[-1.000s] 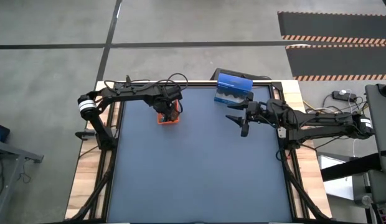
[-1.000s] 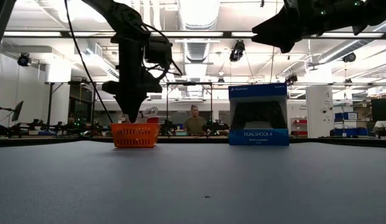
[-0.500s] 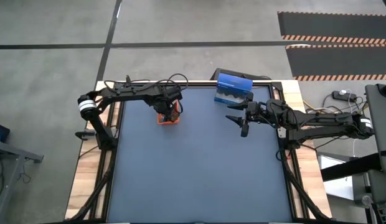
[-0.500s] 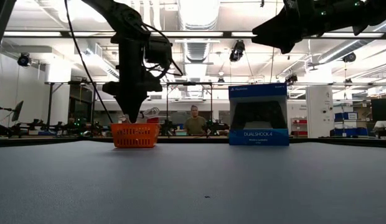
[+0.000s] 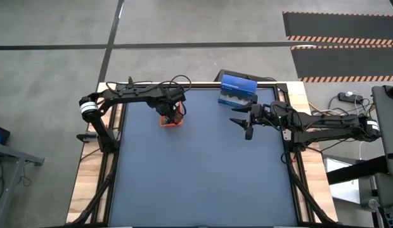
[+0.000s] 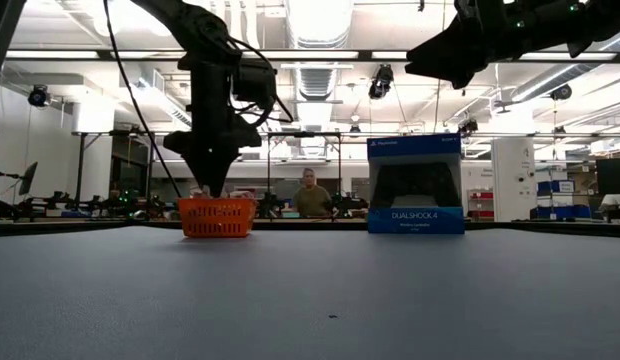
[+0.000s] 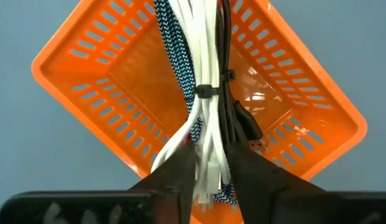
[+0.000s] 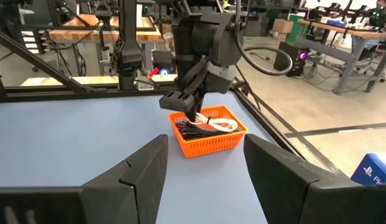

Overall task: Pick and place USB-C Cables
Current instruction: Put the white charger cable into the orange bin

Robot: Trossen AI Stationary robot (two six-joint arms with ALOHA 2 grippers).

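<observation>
Left wrist view: your left gripper [image 7: 208, 171] has its jaws closed on the white cable [image 7: 204, 81] over the orange basket [image 7: 87, 74]; right gripper [image 5: 244, 124] waits released.

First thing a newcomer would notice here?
The orange basket at the mat's far left, with the left gripper right over it and a white cable between its fingers. Next, the blue box at the far edge, with the right gripper open beside it.

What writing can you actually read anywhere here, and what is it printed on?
"DUALSHOCK 4": on the front of the blue box standing on the table.
A thin white line along the box's top band, and another under "DUALSHOCK 4": too small to read.
Nothing readable on the orange basket.
</observation>
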